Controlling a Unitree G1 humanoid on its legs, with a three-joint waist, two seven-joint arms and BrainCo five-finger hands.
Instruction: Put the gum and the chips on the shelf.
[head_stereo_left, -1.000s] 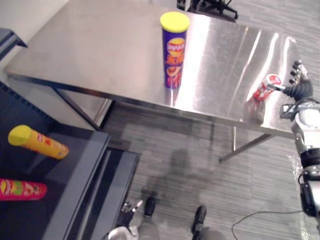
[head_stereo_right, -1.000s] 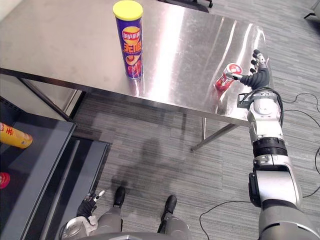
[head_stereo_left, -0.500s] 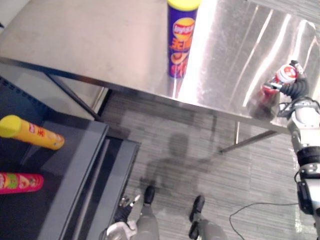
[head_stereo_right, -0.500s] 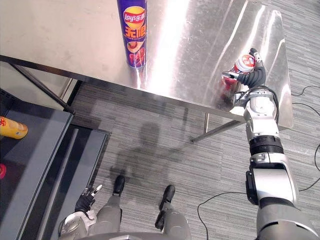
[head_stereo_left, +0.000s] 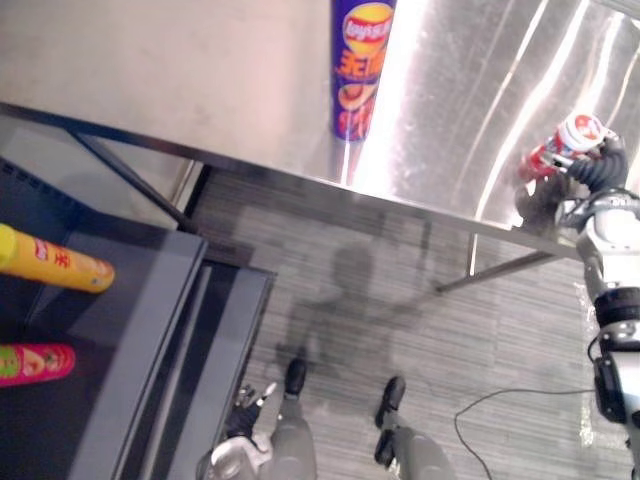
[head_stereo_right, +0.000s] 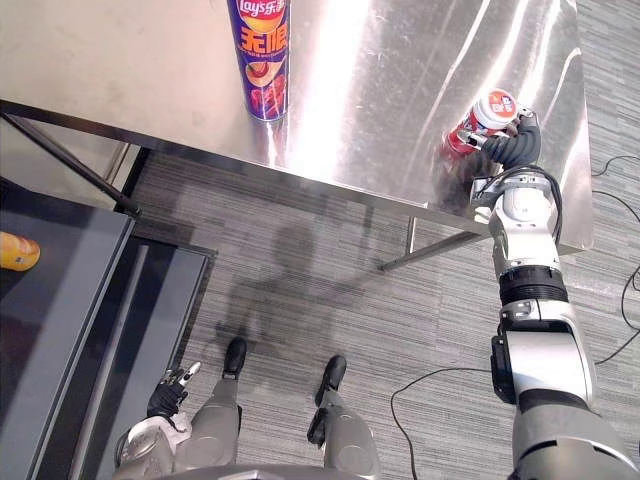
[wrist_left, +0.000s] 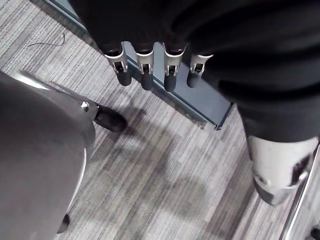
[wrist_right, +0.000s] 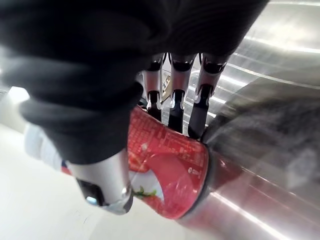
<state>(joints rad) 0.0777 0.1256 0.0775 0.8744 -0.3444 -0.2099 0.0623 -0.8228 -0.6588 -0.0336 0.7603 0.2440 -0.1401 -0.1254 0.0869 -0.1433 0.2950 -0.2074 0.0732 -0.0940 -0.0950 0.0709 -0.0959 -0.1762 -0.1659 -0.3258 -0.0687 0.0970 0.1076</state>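
Note:
The gum is a red canister with a white lid (head_stereo_right: 483, 115). It leans tilted near the right front edge of the steel table (head_stereo_right: 120, 60). My right hand (head_stereo_right: 512, 148) is shut on the gum canister (wrist_right: 165, 170), with the fingers (wrist_right: 175, 100) curled over one side and the thumb (wrist_right: 100, 185) on the other. The chips are a tall purple can (head_stereo_right: 262, 60) standing upright on the table, further left and back. My left hand (wrist_left: 145, 75) hangs low over the floor with straight fingers, holding nothing.
A dark shelf unit (head_stereo_left: 150, 330) stands at the left, lower than the table. On it lie a yellow can (head_stereo_left: 55, 262) and a pink can (head_stereo_left: 35, 362). Grey carpet floor lies between the shelf and the table.
My right hand's fingers were spread beside the gum canister and have now curled round it. The camera has tipped down, so the whole scene has shifted up.

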